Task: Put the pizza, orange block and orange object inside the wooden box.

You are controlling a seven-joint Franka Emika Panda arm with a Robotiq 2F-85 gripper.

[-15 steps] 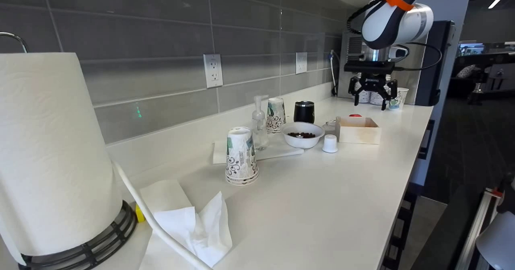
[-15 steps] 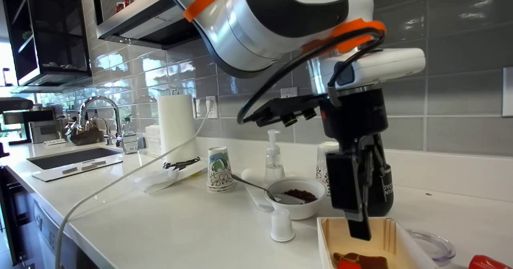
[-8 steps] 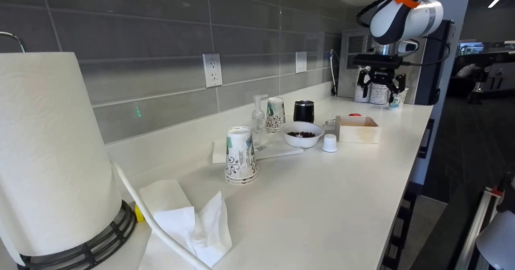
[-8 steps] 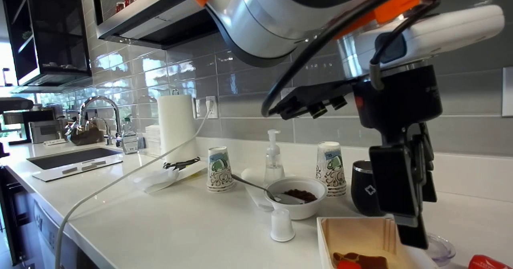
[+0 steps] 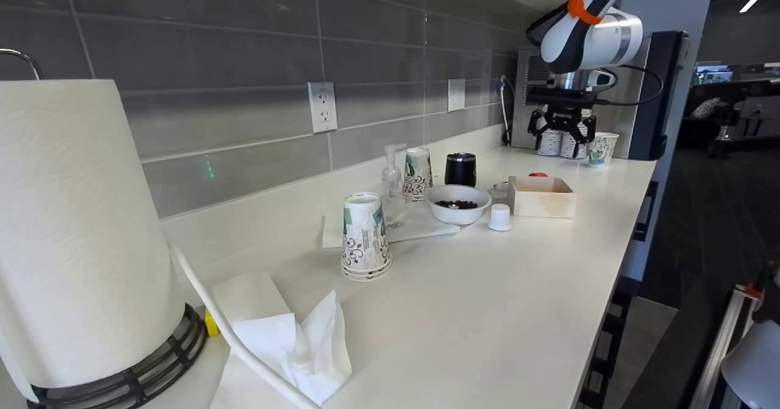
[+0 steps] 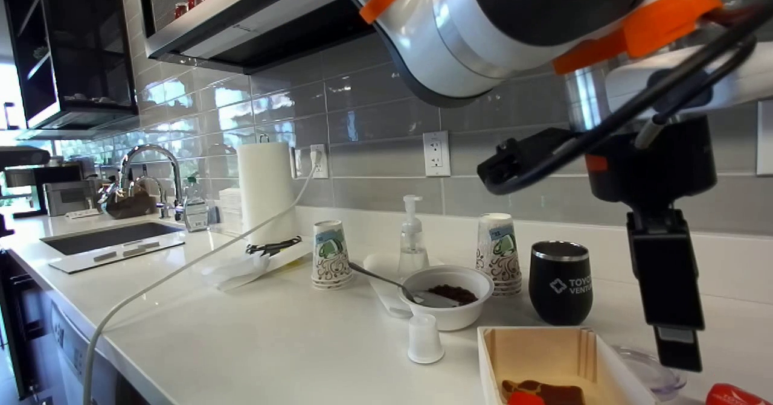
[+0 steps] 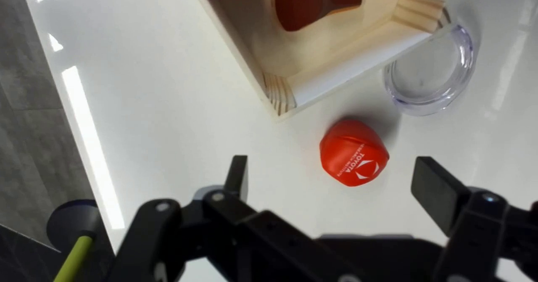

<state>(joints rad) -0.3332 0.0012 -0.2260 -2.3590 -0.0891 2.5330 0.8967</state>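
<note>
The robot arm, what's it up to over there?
The robot arm isn't holding anything right now: its jaws stand open above the counter. A red Toyota-printed object lies there beside the wooden box, perhaps its next pick. Already inside the box are a brown piece and a bright red thing.

The wooden box (image 5: 544, 205), rectangular, pale and open at the top, stands upright on the desk (image 7: 168, 84). Inside it the pizza (image 7: 307, 4), a thin brown piece in two tones with a curved edge, lies flat near the orange block (image 6: 524, 399), which is bright red-orange and only partly in view. The orange object (image 7: 354, 152), a rounded, creased, red-orange lump with white TOYOTA lettering, lies outside the box, near one corner and apart from its walls.
</note>
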